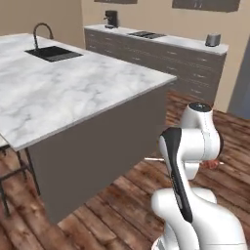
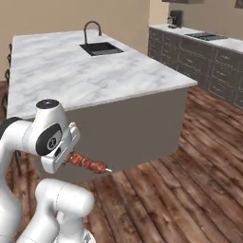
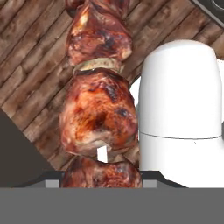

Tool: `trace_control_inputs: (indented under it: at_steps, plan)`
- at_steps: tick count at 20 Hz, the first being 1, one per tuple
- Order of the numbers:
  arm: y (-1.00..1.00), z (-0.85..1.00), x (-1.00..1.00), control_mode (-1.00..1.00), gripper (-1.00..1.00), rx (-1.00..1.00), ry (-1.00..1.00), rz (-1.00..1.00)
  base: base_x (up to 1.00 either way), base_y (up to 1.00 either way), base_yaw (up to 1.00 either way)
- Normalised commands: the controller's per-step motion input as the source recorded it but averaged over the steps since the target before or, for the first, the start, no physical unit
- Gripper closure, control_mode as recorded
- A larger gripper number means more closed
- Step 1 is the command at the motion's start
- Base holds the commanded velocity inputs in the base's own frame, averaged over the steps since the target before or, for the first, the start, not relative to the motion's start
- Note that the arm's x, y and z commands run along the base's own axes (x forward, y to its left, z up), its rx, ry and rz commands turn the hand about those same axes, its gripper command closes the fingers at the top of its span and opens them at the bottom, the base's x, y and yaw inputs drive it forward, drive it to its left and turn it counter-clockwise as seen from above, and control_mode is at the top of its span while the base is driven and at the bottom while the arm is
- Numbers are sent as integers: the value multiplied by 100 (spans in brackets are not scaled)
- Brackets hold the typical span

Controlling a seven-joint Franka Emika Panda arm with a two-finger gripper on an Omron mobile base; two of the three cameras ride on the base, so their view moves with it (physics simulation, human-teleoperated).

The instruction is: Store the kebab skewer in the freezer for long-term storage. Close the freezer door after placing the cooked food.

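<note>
One task step is complete: the gripper (image 2: 66, 154) is clamped on the kebab skewer (image 2: 88, 163), carried low above the wooden floor (image 2: 190, 190), near the marble island (image 2: 95, 71). Remaining: reach the freezer, place the skewer inside, close the door.

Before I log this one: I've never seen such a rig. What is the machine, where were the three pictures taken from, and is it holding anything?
It is a white robot arm on a driving base in a rendered kitchen. Two pictures come from cameras on the base, behind the arm to its left and right. The third looks along the hand itself. The hand is shut on the kebab skewer, seen close up in the hand view. Ahead stands a marble island with a sink; a counter lines the far wall.
</note>
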Motion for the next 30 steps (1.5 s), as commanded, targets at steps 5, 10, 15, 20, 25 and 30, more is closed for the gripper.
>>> trace_control_inputs:
  at_steps: [5, 10, 15, 20, 25, 30]
  plan:
    - [0, 0, 0, 100, 100, 0, 0, 0, 63, 0, -68]
    - [0, 0, 0, 100, 100, 0, 0, 0, 72, 26, -66]
    - [0, 0, 0, 100, 100, 0, 0, 0, 64, 54, -73]
    - [0, 0, 0, 100, 100, 0, 0, 0, 87, 29, -57]
    - [0, 0, 0, 100, 100, 0, 0, 0, 100, 30, -35]
    - [0, 0, 0, 100, 100, 0, 0, 0, 100, 18, -6]
